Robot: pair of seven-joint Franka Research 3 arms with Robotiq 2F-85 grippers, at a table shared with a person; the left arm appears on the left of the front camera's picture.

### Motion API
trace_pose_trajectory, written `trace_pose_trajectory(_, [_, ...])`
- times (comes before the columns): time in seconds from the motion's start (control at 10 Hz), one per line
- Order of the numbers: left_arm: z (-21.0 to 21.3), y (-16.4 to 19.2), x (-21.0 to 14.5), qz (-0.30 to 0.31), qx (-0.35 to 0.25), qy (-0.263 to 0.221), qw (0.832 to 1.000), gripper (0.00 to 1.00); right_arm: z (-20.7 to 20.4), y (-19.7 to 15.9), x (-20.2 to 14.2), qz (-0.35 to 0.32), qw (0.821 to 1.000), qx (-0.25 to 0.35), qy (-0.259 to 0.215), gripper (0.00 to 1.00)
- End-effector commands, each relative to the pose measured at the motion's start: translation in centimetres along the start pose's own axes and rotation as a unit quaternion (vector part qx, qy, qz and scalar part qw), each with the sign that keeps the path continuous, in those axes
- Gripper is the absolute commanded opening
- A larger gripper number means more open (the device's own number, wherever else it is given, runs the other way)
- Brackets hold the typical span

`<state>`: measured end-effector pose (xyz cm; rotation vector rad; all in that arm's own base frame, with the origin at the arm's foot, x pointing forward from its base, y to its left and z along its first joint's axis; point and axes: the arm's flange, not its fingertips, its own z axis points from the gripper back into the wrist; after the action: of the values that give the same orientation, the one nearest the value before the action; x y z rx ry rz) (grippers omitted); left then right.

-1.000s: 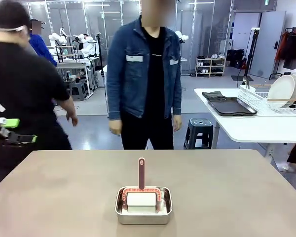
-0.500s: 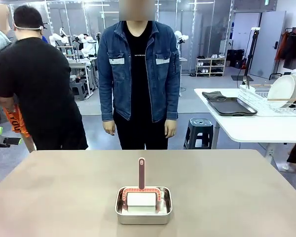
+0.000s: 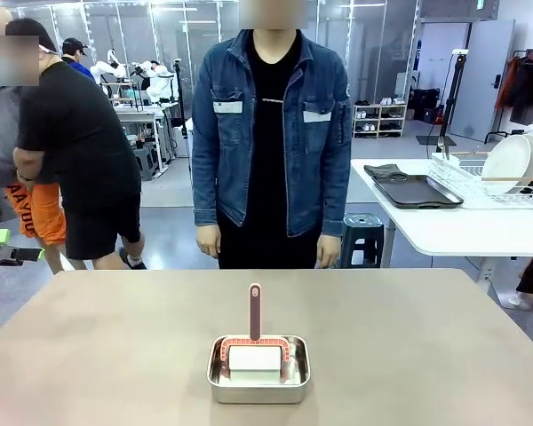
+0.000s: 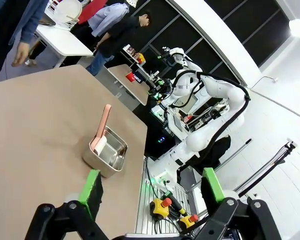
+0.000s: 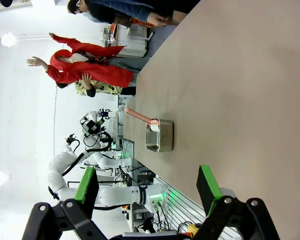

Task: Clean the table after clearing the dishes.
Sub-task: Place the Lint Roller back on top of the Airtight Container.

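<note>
The tan table carries a shiny steel pan near its front middle. In the pan rests a white roller with a pink frame and an upright pink handle. White plates stand in a wire rack and a dark tray lies beside them, both on the white side table at the right. My left gripper hangs open at the left edge, off the table. In the left wrist view the left gripper is open with the pan beyond it. My right gripper is open, far from the pan.
A person in a denim jacket stands at the table's far edge, hands down. Other people move behind at the left. A dark stool stands beside the white side table.
The person in the denim jacket has shifted slightly right. The person in black behind has walked further back and left. My left gripper drew back to the left edge a second ago, then stayed still.
</note>
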<state>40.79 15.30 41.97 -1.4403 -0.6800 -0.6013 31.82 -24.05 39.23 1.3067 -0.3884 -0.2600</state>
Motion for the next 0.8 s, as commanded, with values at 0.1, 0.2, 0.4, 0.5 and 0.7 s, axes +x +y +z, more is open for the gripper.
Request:
trace_pose_trajectory(0.1, [0.2, -0.6, 0.0, -0.005, 0.002, 0.000, 1.000, 1.00, 0.1, 0.3, -0.1, 0.004, 1.000, -0.003, 0.002, 1.00])
trace_pose_trajectory(0.2, [0.2, -0.6, 0.0, -0.005, 0.002, 0.000, 1.000, 1.00, 0.1, 0.3, -0.1, 0.004, 1.000, -0.003, 0.002, 1.00])
trace_pose_trajectory(0.4, [0.2, -0.6, 0.0, -0.005, 0.002, 0.000, 1.000, 1.00, 0.1, 0.3, -0.1, 0.004, 1.000, -0.003, 0.002, 1.00])
trace_pose_trajectory(0.5, [0.0, 0.0, 0.0, 0.000, 0.000, 0.000, 1.000, 1.00, 0.1, 0.3, -0.1, 0.004, 1.000, -0.003, 0.002, 1.00])
trace_pose_trajectory(0.7, [3.7, -1.1, 1.9, 0.133, 0.094, -0.079, 0.984, 1.00, 0.1, 0.3, -0.1, 0.004, 1.000, -0.003, 0.002, 1.00])
